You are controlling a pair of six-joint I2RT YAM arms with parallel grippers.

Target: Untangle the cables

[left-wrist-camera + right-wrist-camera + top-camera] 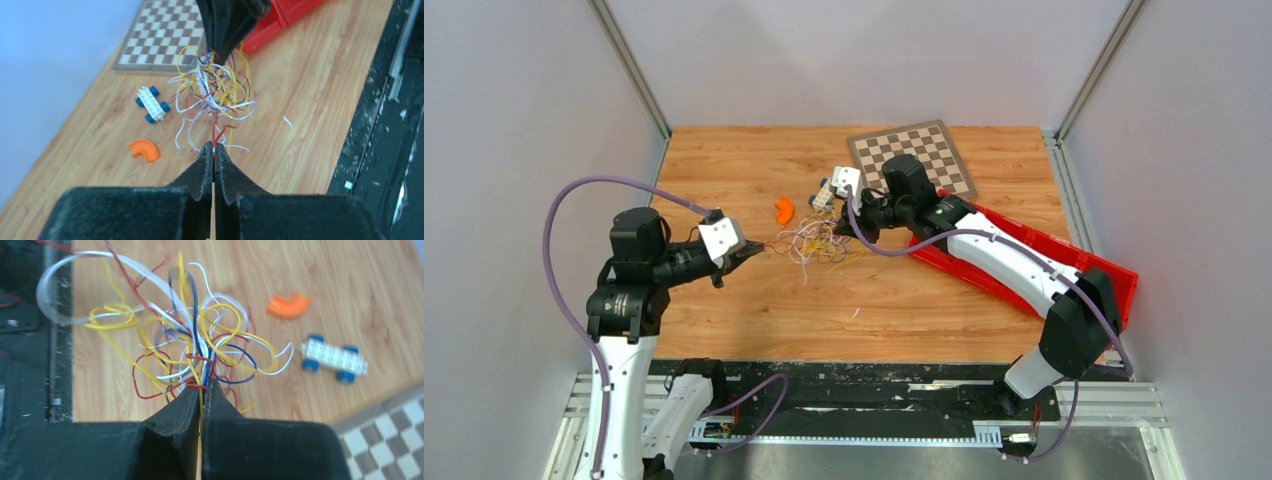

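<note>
The left gripper (pixel 214 150) has its jaws pressed together on the tip of a single red wire (pixel 215 131). That wire runs slack and bent from the pinch into the bunch. The cables (pixel 819 243) lie mid-table as a loose snarl of white, yellow, red and blue strands. From the tangle, the left gripper is at 9 o'clock. At 2 o'clock the right gripper (pixel 202 387) is closed on a knot of several strands where red, blue and yellow cross.

These wires look nearly weightless and limp, yet springy enough to hold their loops. They would likely slip through smooth pads and cinch tighter if yanked. A free end is probably the best place to grip, as the left jaws do now. A slow, steady draw seems wiser than a jerk.

Beyond the tangle, an orange curved piece (pixel 784 209) sits at 11 o'clock and a white brick car with blue wheels (pixel 151 104) at 12. The chessboard (pixel 912 157) lies farther off at 1 o'clock.
</note>
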